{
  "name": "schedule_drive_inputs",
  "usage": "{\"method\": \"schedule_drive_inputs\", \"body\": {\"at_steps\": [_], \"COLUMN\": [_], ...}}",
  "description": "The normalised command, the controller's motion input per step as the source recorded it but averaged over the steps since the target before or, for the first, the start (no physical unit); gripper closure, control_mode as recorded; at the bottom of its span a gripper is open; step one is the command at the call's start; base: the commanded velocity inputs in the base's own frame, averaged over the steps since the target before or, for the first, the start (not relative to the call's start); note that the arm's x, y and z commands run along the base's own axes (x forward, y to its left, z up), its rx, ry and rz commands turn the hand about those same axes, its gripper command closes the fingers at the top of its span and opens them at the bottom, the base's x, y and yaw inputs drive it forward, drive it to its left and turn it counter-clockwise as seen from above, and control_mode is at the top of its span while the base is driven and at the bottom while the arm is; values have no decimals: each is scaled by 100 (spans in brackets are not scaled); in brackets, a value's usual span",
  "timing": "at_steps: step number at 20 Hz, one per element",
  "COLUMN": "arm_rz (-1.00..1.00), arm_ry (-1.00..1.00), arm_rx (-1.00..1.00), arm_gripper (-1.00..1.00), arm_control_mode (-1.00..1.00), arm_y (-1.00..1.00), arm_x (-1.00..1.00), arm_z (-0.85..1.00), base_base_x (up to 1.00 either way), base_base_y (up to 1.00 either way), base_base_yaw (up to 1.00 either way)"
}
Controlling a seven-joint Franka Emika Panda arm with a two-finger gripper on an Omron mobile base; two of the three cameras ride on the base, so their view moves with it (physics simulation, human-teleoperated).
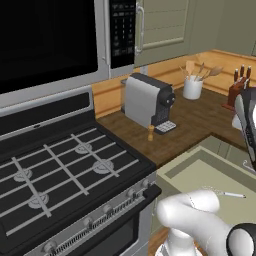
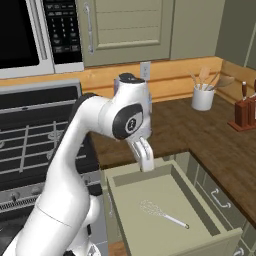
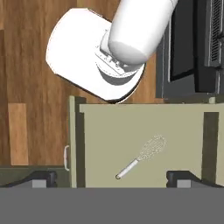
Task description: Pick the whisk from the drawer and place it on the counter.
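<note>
The whisk [image 2: 162,213] lies flat on the bottom of the open drawer [image 2: 150,176], its wire loops toward the back and its handle toward the front right. In the hand view the whisk [image 3: 142,156] lies slantwise in the middle of the drawer [image 3: 105,127]. My gripper [image 2: 143,156] hangs above the drawer's right side and points down, well above the whisk. Its fingertips [image 3: 41,177] stand wide apart, so the gripper [image 3: 111,178] is open with nothing between them. The dark wood counter [image 2: 200,131] runs behind and to the right of the drawer. From the left base view the whisk [image 1: 227,193] lies in the drawer [image 1: 200,167].
A black stove [image 1: 60,165] stands left of the drawer, under a microwave [image 1: 45,40]. On the counter [image 1: 195,117] are a coffee machine [image 1: 147,100], a small wooden shaker [image 1: 150,133], a white jar of wooden utensils [image 2: 202,97] and a knife block [image 2: 245,112].
</note>
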Motion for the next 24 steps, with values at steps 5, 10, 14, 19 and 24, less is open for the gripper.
{"method": "schedule_drive_inputs", "body": {"at_steps": [5, 10, 14, 19, 24], "arm_rz": [-39, -50, -33, -9, -15], "arm_ry": [49, 3, -17, -37, -16], "arm_rx": [1, 0, 6, 18, 4], "arm_gripper": [-100, -100, -100, -100, -100], "arm_control_mode": [-100, -100, -100, -100, -100], "arm_y": [-47, 0, -4, -27, 2], "arm_x": [1, 0, 2, 3, 44], "arm_z": [-100, -93, -76, -67, -49], "base_base_x": [0, 0, 0, 0, 0], "base_base_y": [0, 0, 0, 0, 0], "base_base_yaw": [0, 0, 0, 0, 0]}}
